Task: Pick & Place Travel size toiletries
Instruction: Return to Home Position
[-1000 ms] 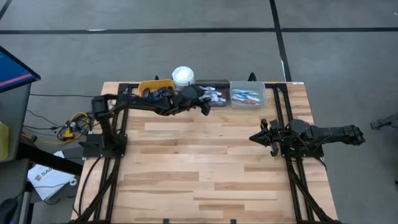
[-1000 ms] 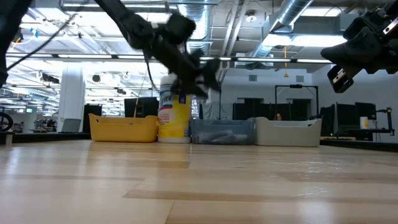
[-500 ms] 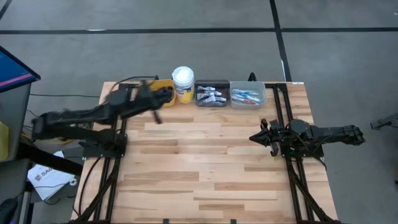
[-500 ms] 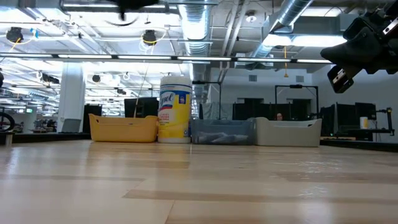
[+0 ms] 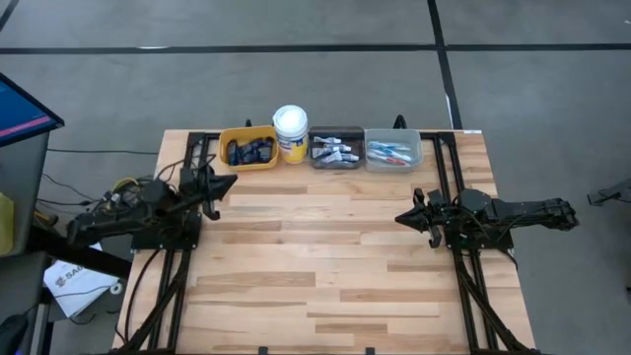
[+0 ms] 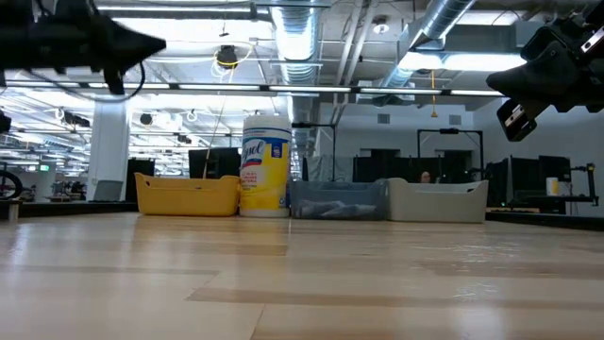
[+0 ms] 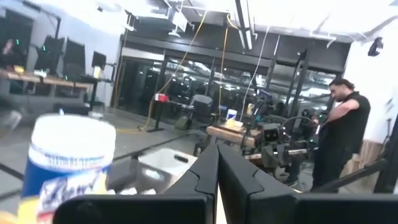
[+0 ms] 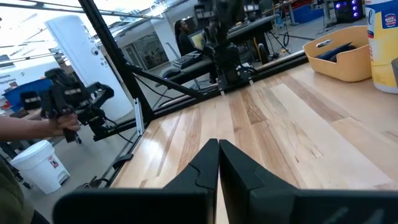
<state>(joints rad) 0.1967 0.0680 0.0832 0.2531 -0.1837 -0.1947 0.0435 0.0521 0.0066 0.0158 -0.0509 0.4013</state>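
The travel size toiletries lie in bins along the table's far edge. Dark navy tubes (image 5: 250,151) fill the yellow bin (image 5: 235,134). White tubes (image 5: 334,151) lie in the dark bin (image 5: 335,131), and toothbrushes (image 5: 390,153) in the grey bin (image 5: 394,135). My left gripper (image 5: 230,181) is shut and holds nothing, drawn back at the table's left side, pointing toward the bins. It shows high up in the low view (image 6: 159,43) and shut in its wrist view (image 7: 217,152). My right gripper (image 5: 400,217) waits shut at the right side, also seen shut in its wrist view (image 8: 219,148).
A white-lidded yellow tub (image 5: 290,122) stands between the yellow and dark bins. The wooden tabletop (image 5: 315,256) between the arms lies bare. A person (image 7: 339,137) stands beyond the table, and a person's hand (image 8: 43,121) shows off the table's near side.
My left gripper has drawn back from above the dark bin toward the table's left edge and a little nearer. It has tipped from slanting down to about level. Its fingers, apart over the bin, are now together. My right arm has kept still.
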